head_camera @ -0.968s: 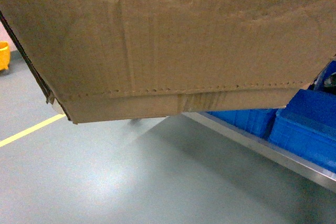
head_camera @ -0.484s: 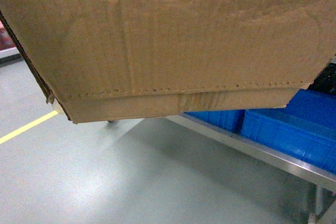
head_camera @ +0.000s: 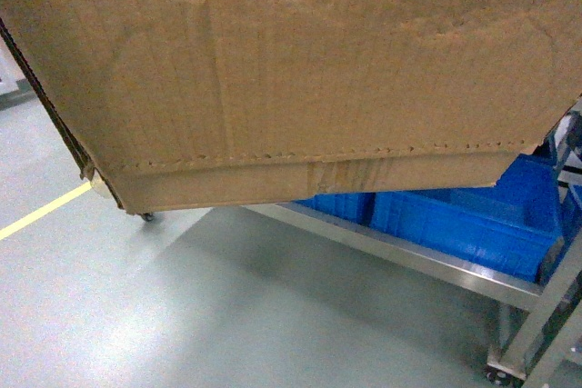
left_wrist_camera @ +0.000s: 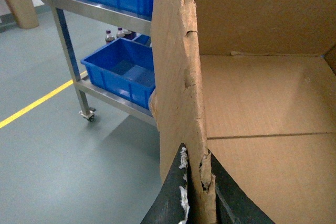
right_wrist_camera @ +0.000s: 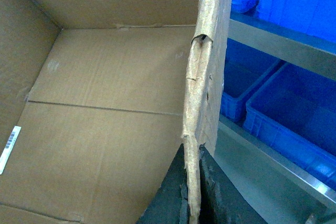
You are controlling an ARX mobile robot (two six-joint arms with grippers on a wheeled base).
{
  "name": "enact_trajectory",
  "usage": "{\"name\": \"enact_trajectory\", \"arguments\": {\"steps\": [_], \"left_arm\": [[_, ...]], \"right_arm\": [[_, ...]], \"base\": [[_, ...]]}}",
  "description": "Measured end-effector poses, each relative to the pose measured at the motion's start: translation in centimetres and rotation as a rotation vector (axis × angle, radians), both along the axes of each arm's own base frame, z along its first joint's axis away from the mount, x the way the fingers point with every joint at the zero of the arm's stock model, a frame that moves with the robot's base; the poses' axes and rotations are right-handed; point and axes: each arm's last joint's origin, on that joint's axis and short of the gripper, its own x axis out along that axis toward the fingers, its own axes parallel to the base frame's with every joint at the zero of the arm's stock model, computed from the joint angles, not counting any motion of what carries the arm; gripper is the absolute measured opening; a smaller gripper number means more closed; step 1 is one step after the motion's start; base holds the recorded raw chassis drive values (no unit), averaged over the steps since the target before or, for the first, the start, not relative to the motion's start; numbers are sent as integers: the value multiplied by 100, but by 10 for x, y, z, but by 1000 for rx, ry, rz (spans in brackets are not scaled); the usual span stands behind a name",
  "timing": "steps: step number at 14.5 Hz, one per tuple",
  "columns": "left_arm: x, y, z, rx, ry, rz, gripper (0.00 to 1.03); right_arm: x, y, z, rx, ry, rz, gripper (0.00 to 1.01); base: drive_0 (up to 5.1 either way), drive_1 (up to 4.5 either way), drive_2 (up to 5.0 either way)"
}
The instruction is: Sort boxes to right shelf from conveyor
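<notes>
The carton [head_camera: 300,70] is carried clear of the floor, each ragged side wall clamped between the closed fingers of the left gripper [left_wrist_camera: 202,192] and the right gripper [right_wrist_camera: 193,192]. Empty, corrugated and creased, it is judged light but flexible; the torn rims could tear further. Beyond the grippers stands a steel rack [head_camera: 427,261] with smooth blue crates [left_wrist_camera: 123,69].

Behind the brown cardboard carton [head_camera: 300,70] I carried, the stainless-steel shelf rail [head_camera: 400,256] slid left, its castor [head_camera: 146,216] and slanted post [head_camera: 536,315] appeared, and the blue plastic crates [head_camera: 455,224] spread wider.
</notes>
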Motion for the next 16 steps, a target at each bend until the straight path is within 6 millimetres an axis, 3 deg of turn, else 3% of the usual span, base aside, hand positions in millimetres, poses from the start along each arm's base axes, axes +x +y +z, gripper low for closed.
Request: {"name": "enact_trajectory", "arguments": {"steps": [16], "left_arm": [[0, 0, 0, 0, 0, 0, 3]], "right_arm": [[0, 0, 0, 0, 0, 0, 2]], "base": [[-132, -132, -132]]}}
